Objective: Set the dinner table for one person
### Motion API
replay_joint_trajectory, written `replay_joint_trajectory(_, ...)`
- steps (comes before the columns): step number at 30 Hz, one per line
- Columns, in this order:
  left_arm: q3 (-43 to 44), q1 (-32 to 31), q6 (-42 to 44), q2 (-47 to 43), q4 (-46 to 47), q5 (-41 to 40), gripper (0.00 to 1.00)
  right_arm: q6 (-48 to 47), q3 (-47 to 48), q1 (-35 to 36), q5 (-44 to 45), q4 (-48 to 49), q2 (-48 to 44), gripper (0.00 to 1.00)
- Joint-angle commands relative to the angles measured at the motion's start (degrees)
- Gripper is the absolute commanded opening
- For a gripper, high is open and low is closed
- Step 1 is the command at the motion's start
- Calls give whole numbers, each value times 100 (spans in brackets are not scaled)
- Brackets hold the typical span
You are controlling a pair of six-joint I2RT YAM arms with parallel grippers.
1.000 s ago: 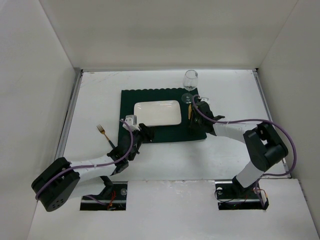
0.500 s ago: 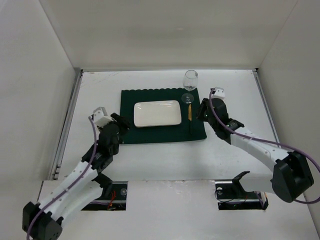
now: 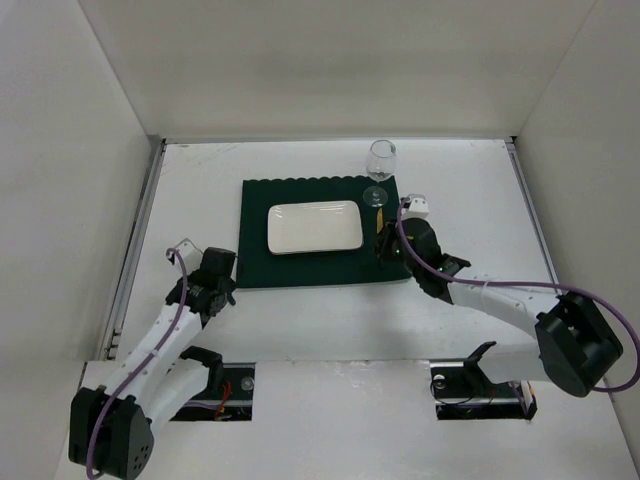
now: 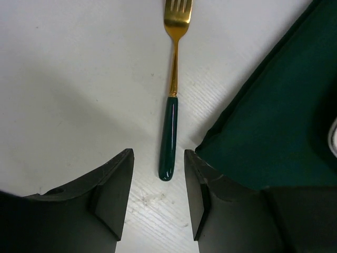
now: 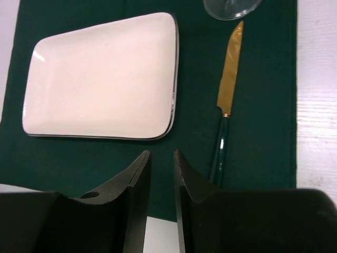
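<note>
On the white dinner table (image 3: 470, 200) lies a dark green placemat (image 3: 325, 270) with a white rectangular plate (image 3: 314, 227) on it. A wine glass (image 3: 381, 155) stands at the mat's far right corner. A gold knife (image 5: 230, 74) with a green handle lies right of the plate. My right gripper (image 5: 160, 155) hovers over the mat's near edge, just left of the knife handle, its jaws a narrow gap apart and empty. My left gripper (image 4: 158, 158) is open beside the mat's left corner. A gold fork (image 4: 172, 79) lies ahead of it, its green handle end between the fingertips, untouched.
Metal rails (image 3: 140, 230) run along the table's left and right edges, with white walls just beyond them. The mat's near left corner (image 4: 210, 142) lies close to my left gripper's right finger. The glass base (image 5: 231, 8) sits just past the knife tip.
My left arm has swung away from the mat's near left corner and now covers the fork in the top view. My right gripper went out to the right, then came back beside the knife handle.
</note>
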Motion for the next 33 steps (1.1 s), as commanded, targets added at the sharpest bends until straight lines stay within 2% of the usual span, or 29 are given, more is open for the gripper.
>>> replay_joint_trajectory(1, 25, 73, 135, 267, 134, 175, 41, 57, 41, 58, -54, 551, 38, 30)
replay_joint_trajectory(10, 68, 337, 328, 1321, 943, 649, 35, 84, 23, 67, -124, 595, 55, 33)
replay_joint_trajectory(22, -63, 600, 425, 1735, 1295, 781, 29, 110, 58, 172, -195, 612, 179, 34)
replay_joint_trajectory(33, -125, 979, 583, 1929, 1304, 1010, 12, 110, -3, 111, -195, 595, 56, 35)
